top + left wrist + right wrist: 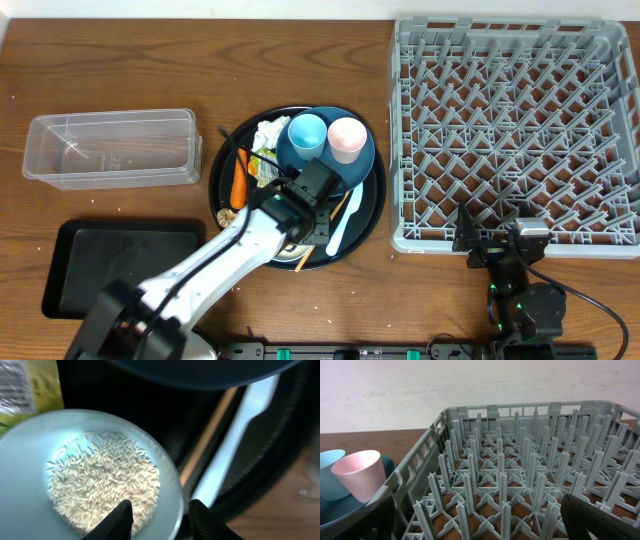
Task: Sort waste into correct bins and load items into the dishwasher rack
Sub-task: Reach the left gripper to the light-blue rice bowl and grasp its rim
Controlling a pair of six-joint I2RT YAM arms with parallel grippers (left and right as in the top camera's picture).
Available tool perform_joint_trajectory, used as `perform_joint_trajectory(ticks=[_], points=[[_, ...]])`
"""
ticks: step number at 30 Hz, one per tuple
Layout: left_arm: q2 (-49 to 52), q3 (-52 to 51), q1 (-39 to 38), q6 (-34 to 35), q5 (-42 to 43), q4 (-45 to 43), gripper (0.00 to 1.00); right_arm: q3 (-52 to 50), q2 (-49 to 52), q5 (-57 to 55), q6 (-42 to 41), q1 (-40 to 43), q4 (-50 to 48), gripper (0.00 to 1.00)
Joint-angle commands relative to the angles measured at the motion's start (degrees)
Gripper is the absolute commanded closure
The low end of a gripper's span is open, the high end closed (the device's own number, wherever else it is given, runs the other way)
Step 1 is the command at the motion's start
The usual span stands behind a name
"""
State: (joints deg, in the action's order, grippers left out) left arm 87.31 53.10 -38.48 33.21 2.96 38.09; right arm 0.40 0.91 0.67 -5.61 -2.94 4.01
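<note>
My left gripper (161, 520) is open and straddles the right rim of the small light blue bowl (30, 445): one finger is over the white rice (102, 482), the other outside. From overhead the gripper (315, 228) is over the round black tray and my arm hides the bowl. The white spoon (235, 445) and wooden chopstick (207, 440) lie just right of the bowl. The light blue cup (307, 133) and pink cup (347, 137) stand on the dark blue plate (365, 165). My right gripper (485, 520) is open and empty at the front edge of the grey rack (515, 130).
The carrot (239, 185), tissue (270, 132), yellow-green wrapper (265, 165) and a brown lump (224, 217) lie on the round black tray (222, 180). The clear box (110, 148) stands at the left. The shallow black tray (120, 265) sits in front of it.
</note>
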Motion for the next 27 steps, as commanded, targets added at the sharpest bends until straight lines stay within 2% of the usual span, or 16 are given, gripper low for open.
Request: perform_joint_trajectory(ticks=[1,12,15,21,27], points=[[3.2,0.0,-0.1,0.6,-1.0,-0.6,0.61,-0.1,0.1,0.2,0.5,-0.7,0.2,0.01],[5.9,0.0,-0.1,0.5,0.9,-3.5,0.62,-0.1,0.1,0.2,0.5,-0.7,0.2,0.01],[5.9,-0.3,-0.2,0.5,0.9,-3.5,0.66,-0.1,0.1,0.2,0.5,-0.7,0.2,0.01],[5.9,-1.6,-1.4,0.5,0.7,-5.1,0.67,-0.1,0.1,0.2,0.5,-0.7,0.2,0.01],[5.9,-1.6,-1.4,0.5,0.4,-5.4,0.91,-0.1,0.1,0.2,0.5,-0.7,0.2,0.01]])
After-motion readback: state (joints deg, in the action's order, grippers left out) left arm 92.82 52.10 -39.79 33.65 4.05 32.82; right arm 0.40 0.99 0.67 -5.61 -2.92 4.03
